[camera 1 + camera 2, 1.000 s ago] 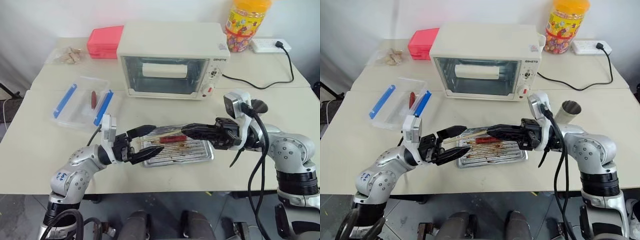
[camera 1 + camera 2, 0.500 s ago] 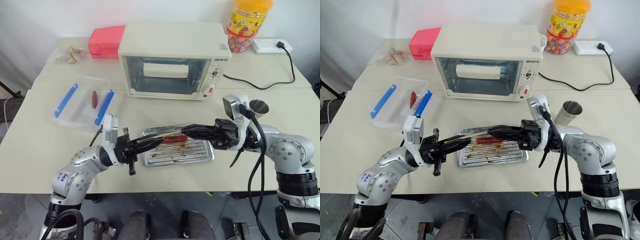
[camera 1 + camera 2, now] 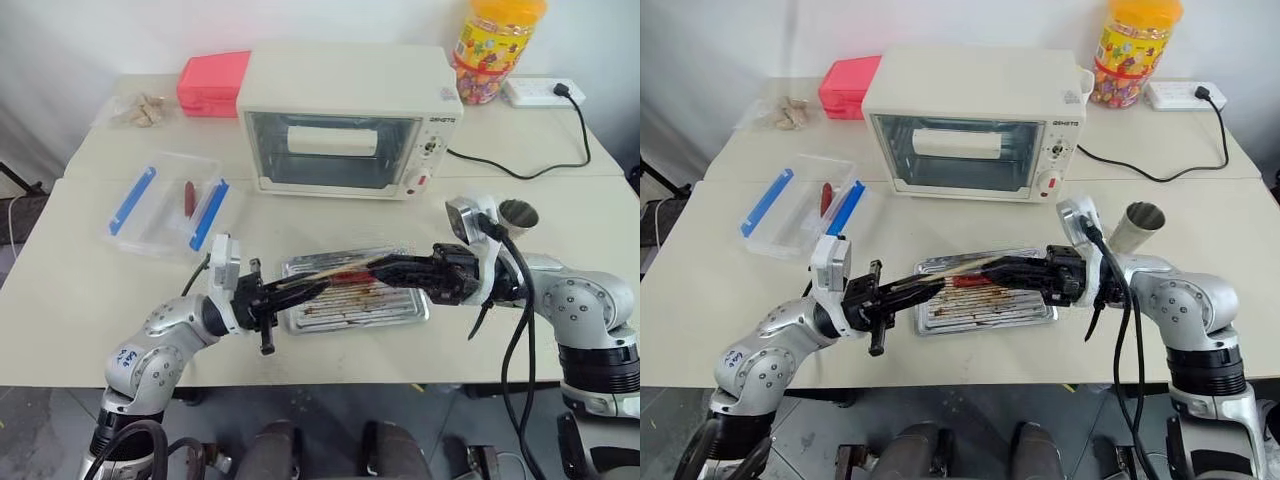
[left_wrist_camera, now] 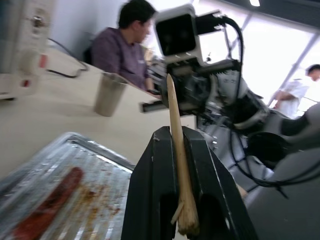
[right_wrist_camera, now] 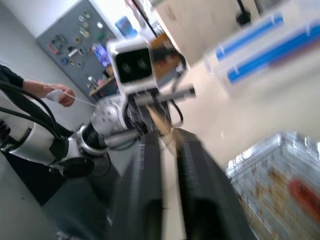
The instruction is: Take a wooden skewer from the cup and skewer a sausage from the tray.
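My head views are bright and evenly lit, with soft shadows on the desk (image 3: 80,290). Through the left wrist, windows glare white beyond the fingers (image 4: 150,200). The right wrist's fingers (image 5: 197,200) are smeared with blur.

Robotics lab or workshop: pale desk (image 3: 60,290) staged with toaster oven (image 3: 345,120) and power strip (image 3: 540,91), grey pegboard of tools (image 5: 75,30) on the wall, seated person (image 4: 122,42) behind, bright windows

Sausage (image 3: 347,277) lies in tray (image 3: 400,312), before oven (image 3: 345,118).
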You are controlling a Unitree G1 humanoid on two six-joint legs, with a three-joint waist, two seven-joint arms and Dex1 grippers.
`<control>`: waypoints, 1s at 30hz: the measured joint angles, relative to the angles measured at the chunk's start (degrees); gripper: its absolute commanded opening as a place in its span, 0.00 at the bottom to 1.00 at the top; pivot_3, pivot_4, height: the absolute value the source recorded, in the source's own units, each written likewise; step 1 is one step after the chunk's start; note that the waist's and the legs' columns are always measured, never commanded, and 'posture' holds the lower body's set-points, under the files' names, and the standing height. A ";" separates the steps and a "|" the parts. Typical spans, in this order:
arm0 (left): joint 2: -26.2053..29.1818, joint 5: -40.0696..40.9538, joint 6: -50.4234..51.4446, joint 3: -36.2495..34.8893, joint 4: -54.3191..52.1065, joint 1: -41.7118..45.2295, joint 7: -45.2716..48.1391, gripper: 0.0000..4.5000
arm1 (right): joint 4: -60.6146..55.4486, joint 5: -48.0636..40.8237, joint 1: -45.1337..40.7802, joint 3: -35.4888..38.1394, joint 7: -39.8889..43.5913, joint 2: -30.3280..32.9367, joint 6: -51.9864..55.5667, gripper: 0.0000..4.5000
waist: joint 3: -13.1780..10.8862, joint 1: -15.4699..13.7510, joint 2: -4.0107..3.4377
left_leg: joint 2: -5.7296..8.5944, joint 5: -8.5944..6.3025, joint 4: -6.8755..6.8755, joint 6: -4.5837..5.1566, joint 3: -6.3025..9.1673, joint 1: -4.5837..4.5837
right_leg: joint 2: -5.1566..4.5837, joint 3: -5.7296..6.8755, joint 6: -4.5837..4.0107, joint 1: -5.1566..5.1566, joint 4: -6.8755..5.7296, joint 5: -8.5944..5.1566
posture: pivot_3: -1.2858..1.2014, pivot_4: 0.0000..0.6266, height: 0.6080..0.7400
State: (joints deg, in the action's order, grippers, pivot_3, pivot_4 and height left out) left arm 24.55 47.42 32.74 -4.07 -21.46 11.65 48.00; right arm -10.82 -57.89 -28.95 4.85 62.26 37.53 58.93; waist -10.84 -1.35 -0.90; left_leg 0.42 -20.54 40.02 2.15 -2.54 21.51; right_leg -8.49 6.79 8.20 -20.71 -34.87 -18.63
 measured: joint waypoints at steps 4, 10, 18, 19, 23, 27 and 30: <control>2.19 -0.64 -1.90 -4.28 0.19 -3.89 -0.08 0.00 | -1.19 4.09 7.29 0.66 2.11 7.59 -3.04 0.64 | -0.01 -0.16 0.02 | 0.03 -0.01 -0.04 0.02 0.02 0.02 | -0.01 0.01 0.00 0.05 0.15 0.00 | 0.52 0.24 1.00; 5.22 -2.89 -6.91 -11.39 1.67 -10.55 0.18 0.00 | -2.09 15.57 21.90 8.46 5.15 13.63 -19.17 0.99 | -0.03 -0.16 0.06 | -0.02 -0.01 -0.08 0.02 -0.11 -0.04 | 0.02 0.00 0.00 0.13 0.31 0.00 | 0.52 0.24 1.00; 5.38 -7.45 -14.09 -18.81 4.96 -19.01 -1.08 0.00 | 2.80 30.14 27.83 10.10 5.94 12.02 -43.95 0.99 | -0.03 0.09 0.08 | -0.13 -0.01 -0.11 0.02 -0.45 -0.29 | 0.04 -0.20 0.01 0.18 0.34 0.00 | 0.52 0.24 1.00; 5.23 -7.58 -14.52 -19.07 5.28 -19.36 -1.04 0.00 | 3.05 30.18 26.97 9.78 5.90 11.69 -44.10 0.99 | -0.03 0.08 0.09 | -0.14 -0.01 -0.10 0.02 -0.44 -0.30 | 0.05 -0.20 0.01 0.19 0.33 0.00 | 0.52 0.24 1.00; 5.22 -7.57 -15.21 -19.32 5.20 -20.08 -0.66 0.00 | 1.24 33.92 11.82 -0.38 4.71 10.24 -42.79 0.99 | -0.05 0.86 0.08 | -0.19 -0.01 -0.09 -0.02 -0.45 -0.31 | 0.05 -0.27 0.00 0.11 0.29 0.00 | 0.52 0.24 1.00; 5.63 -8.16 -15.76 -17.95 5.19 -18.77 0.27 0.00 | 0.07 39.40 0.40 -11.51 2.52 8.94 -34.82 0.99 | -0.04 0.77 0.09 | -0.16 -0.04 -0.09 -0.07 -0.22 -0.20 | 0.04 -0.16 -0.03 0.07 0.23 -0.02 | 0.52 0.24 1.00; 6.30 -8.31 -15.58 -17.11 5.21 -18.21 0.94 0.00 | 0.51 43.07 -6.63 -19.06 0.37 4.98 -26.87 0.99 | -0.03 0.77 0.11 | -0.11 -0.06 -0.09 -0.08 -0.20 -0.12 | 0.02 -0.14 -0.03 0.01 0.22 -0.02 | 0.52 0.24 1.00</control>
State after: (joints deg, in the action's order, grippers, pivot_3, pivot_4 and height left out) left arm 30.85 39.11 17.17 -21.18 -16.24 -6.57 48.95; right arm -10.31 -14.81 -35.58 -14.21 62.62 42.51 32.06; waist -10.87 -0.58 -0.79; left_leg 0.30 -20.60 39.93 2.07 -2.73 21.39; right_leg -8.47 6.66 8.17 -20.70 -34.65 -18.65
